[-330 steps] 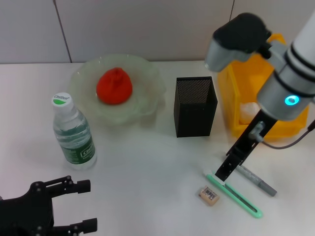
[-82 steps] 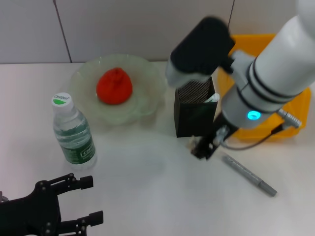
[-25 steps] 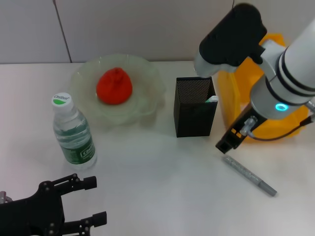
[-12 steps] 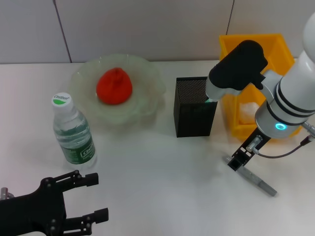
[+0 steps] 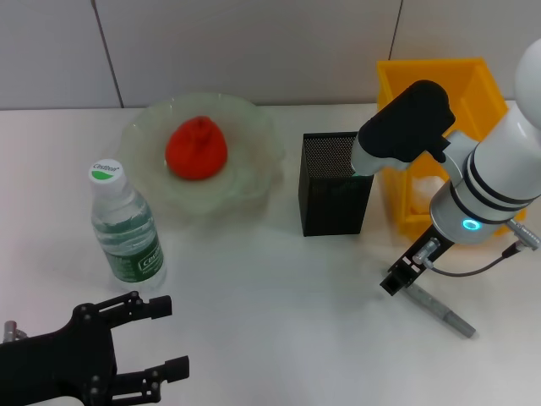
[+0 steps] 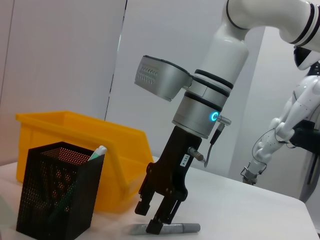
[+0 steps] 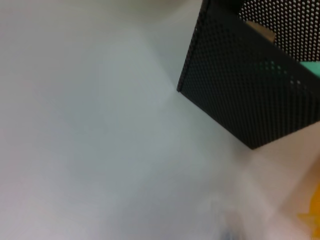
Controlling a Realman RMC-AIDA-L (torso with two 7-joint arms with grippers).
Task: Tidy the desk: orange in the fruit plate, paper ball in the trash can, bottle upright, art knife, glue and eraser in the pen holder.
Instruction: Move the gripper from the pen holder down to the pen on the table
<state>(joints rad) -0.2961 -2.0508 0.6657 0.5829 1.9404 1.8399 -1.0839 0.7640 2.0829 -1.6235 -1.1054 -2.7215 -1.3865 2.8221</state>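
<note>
Beside pen holder (image 5: 335, 194) | right tool (image 6: 156, 216) open over grey pen (image 6: 172, 228)

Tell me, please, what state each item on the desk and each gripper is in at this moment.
orange: lying in the fruit plate.
bottle: upright, capped.
pen holder: upright, green-tipped item inside.
trash can: upright, something pale inside.
grey pen: lying flat on the desk.
right gripper: open, one finger at the pen's end.
left gripper: open, raised at the desk's near edge.
</note>
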